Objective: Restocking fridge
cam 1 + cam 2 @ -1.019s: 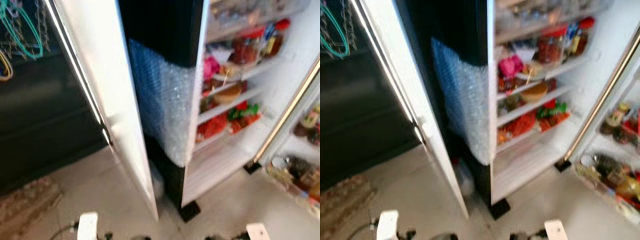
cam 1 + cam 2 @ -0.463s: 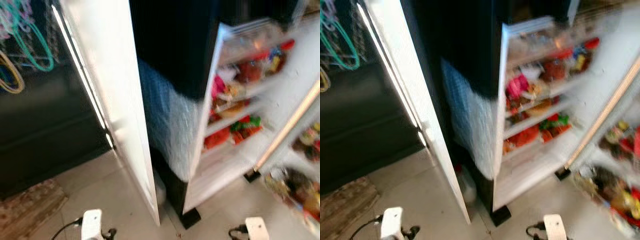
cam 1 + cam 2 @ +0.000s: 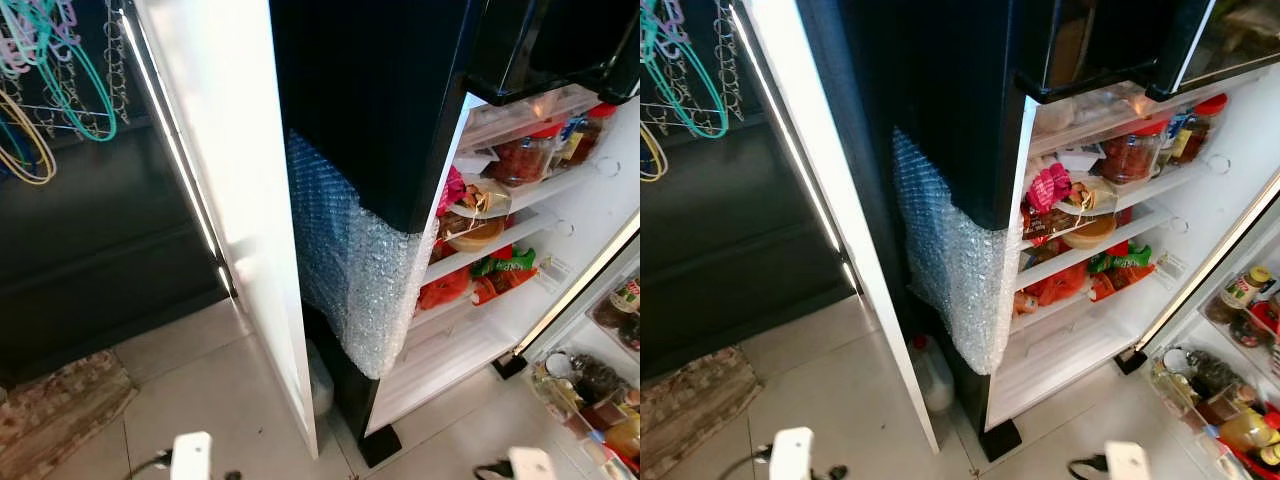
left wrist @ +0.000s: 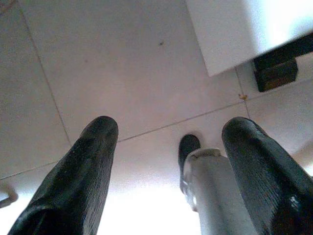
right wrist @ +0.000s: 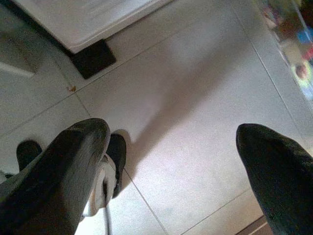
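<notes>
The fridge stands open before me, black on its side, with bubble wrap taped low on that side. Its white shelves hold red-lidded jars, a pink packet, a bowl and red and green packets. The left gripper hangs open over the floor tiles, nothing between its fingers. The right gripper is open too, above the tiles near the fridge's black foot.
A tall white door stands edge-on left of the fridge. The right door's racks hold bottles and jars. A plastic jug sits on the floor by the fridge base. Hangers, a dark cabinet and a rug are at left.
The camera has tilted up and steadied, so the picture is sharp and the fridge's dark upper compartment shows. Nothing in the fridge has moved. Both arms still hang low.
</notes>
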`<state>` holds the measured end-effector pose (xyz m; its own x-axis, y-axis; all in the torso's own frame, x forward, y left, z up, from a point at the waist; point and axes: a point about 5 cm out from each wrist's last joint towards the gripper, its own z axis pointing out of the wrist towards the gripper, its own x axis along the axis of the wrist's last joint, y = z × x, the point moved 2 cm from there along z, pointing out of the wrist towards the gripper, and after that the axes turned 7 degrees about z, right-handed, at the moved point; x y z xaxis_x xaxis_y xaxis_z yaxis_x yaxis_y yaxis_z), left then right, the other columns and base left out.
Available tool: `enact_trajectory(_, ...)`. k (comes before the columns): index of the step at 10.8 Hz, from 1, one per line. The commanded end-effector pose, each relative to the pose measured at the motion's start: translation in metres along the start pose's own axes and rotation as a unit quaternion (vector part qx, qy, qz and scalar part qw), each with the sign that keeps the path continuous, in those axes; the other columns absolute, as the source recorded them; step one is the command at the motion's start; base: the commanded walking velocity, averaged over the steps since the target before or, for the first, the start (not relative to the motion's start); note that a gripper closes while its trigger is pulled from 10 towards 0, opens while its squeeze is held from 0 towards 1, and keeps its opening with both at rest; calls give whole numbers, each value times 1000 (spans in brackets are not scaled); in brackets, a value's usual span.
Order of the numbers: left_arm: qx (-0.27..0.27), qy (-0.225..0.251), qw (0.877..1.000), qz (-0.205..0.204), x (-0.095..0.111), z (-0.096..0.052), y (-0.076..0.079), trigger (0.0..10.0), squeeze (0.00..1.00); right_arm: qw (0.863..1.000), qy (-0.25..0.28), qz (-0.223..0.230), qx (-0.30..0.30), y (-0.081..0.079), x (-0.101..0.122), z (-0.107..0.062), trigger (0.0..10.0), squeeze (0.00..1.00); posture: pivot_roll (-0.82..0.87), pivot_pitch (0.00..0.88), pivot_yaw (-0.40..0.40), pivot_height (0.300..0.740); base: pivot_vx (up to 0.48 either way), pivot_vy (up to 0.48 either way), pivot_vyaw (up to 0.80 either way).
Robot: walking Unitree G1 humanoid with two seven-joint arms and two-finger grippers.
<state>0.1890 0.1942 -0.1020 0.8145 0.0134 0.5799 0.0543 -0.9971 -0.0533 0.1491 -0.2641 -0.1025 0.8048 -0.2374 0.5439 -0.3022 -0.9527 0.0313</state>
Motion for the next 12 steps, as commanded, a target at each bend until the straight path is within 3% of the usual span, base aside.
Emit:
enact_trajectory(1,-4,-18,1000,10,-11,-2,2,10000,0,999,-1,49,-22,9,-6,-2,10000,0,-13,0,43,740,0,262,0)
enact_trajectory(4,-11,-12,1000,18,-7,-1,6,10000,0,997,9,75,-29,12,-2,-2,10000,0,-116,0,87,740,0,259,0)
enact_trajectory(5,-5,-14,999,30,-3,0,2,10000,0,991,7,125,-37,8,-4,-1,10000,0,-131,0,77,740,0,255,0)
enact_trajectory(6,1,-12,1000,26,-1,0,-3,10000,0,993,1,114,-36,4,-4,0,10000,0,-133,0,73,740,0,255,0)
enact_trajectory(9,6,5,1000,24,9,1,-9,10000,0,986,14,161,-39,-5,0,2,10000,0,-95,0,81,740,0,169,0)
enact_trajectory(11,-9,6,998,63,16,3,-5,10000,0,988,19,152,-29,-7,7,3,10000,0,-80,0,80,740,0,0,0)
enact_trajectory(12,-10,5,998,55,16,3,-3,10000,0,989,16,144,-27,-6,8,3,10000,0,-96,0,78,740,0,0,0)
